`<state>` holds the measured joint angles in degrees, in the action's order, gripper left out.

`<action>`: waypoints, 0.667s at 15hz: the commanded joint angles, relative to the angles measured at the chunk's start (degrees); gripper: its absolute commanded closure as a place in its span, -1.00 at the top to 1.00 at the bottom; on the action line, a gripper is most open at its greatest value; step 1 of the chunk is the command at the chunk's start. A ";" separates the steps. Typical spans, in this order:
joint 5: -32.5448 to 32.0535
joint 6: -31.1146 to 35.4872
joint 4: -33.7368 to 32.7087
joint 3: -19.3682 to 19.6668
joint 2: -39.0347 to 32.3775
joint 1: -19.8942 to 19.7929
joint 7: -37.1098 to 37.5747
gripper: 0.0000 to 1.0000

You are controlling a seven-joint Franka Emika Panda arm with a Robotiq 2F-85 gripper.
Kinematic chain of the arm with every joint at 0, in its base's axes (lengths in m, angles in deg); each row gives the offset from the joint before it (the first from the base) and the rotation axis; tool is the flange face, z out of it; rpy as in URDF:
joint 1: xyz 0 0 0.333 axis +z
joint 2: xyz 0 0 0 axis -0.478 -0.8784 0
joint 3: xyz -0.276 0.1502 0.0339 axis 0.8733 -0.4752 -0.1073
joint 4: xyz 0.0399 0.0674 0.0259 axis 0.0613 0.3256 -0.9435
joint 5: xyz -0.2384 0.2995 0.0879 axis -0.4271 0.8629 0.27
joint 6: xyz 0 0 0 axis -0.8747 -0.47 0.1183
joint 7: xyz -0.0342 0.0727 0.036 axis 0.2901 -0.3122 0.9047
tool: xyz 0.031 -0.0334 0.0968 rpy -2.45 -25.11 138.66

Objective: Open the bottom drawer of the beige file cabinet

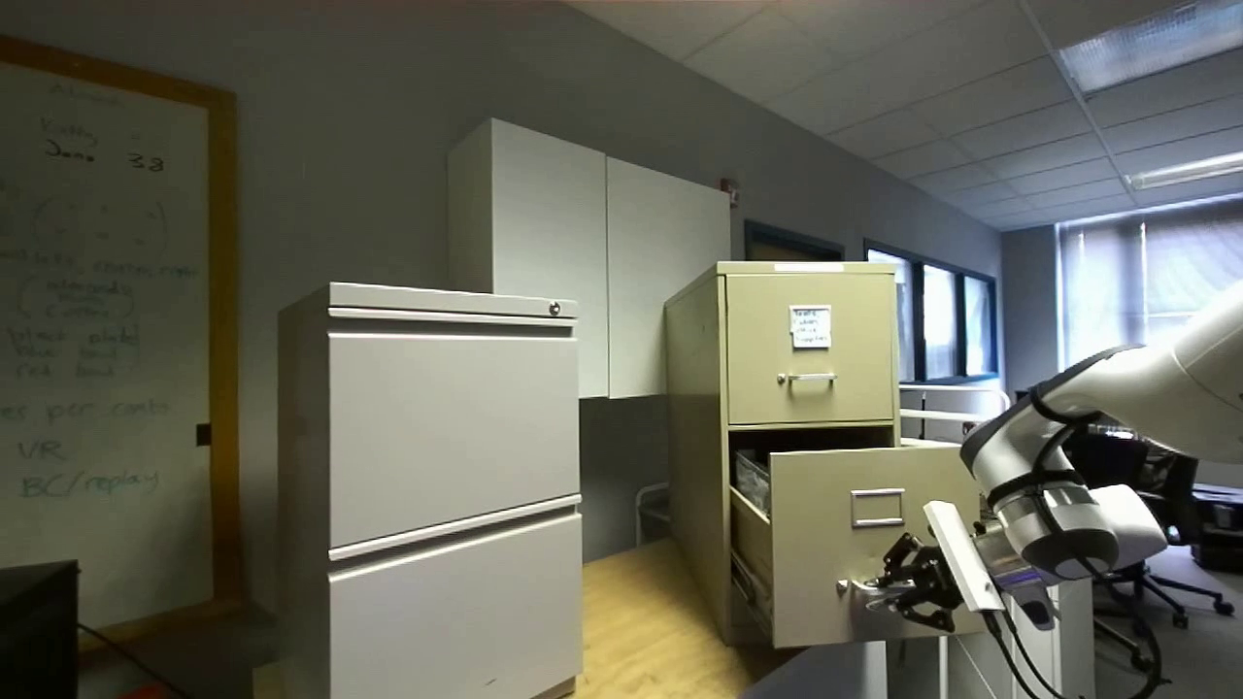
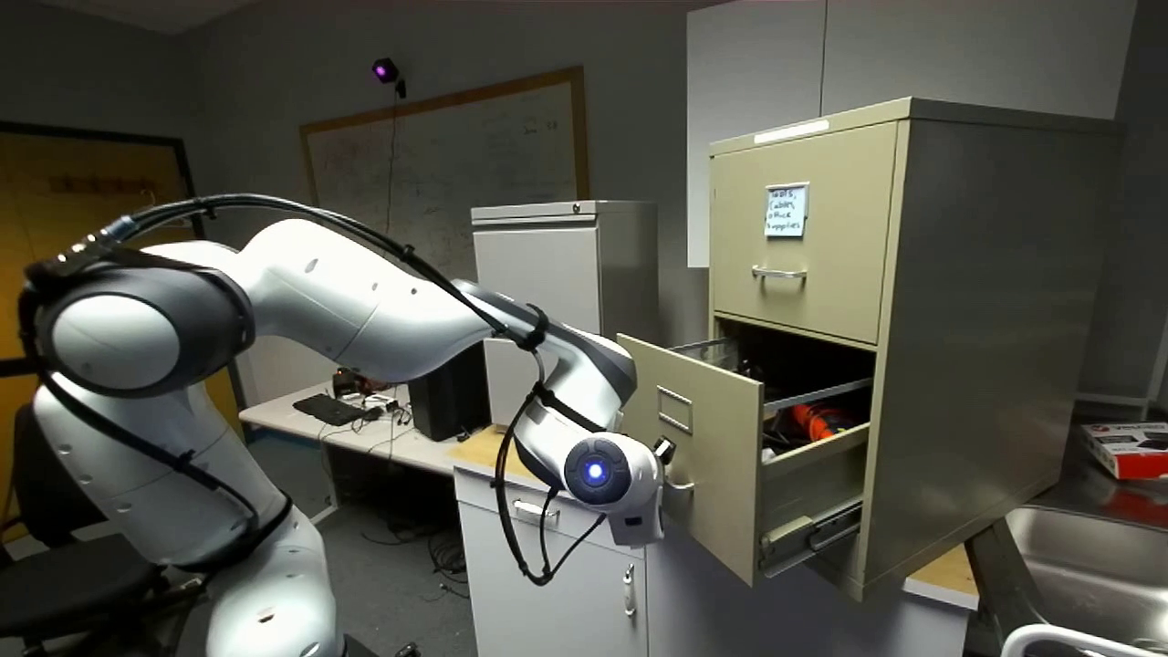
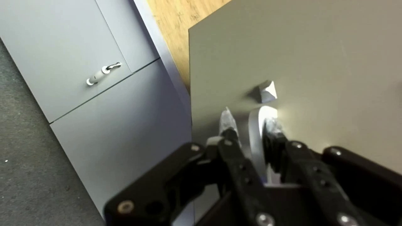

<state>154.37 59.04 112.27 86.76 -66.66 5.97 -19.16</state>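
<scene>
Bottom drawer (flat-fronted, beige) open in the upright beige file cabinet.

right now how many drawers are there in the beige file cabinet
2: the upper drawer, shut, and below it the bottom drawer, pulled out, its contents showing.

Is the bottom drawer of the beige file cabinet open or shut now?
Open: the bottom drawer juts out from the beige file cabinet; an exterior view shows an orange item inside.
</scene>
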 commanded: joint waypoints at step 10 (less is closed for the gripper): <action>-1.86 -8.66 11.89 1.22 8.64 0.53 2.65 -0.87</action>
<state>154.19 54.65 119.13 89.40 -60.21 4.93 -18.91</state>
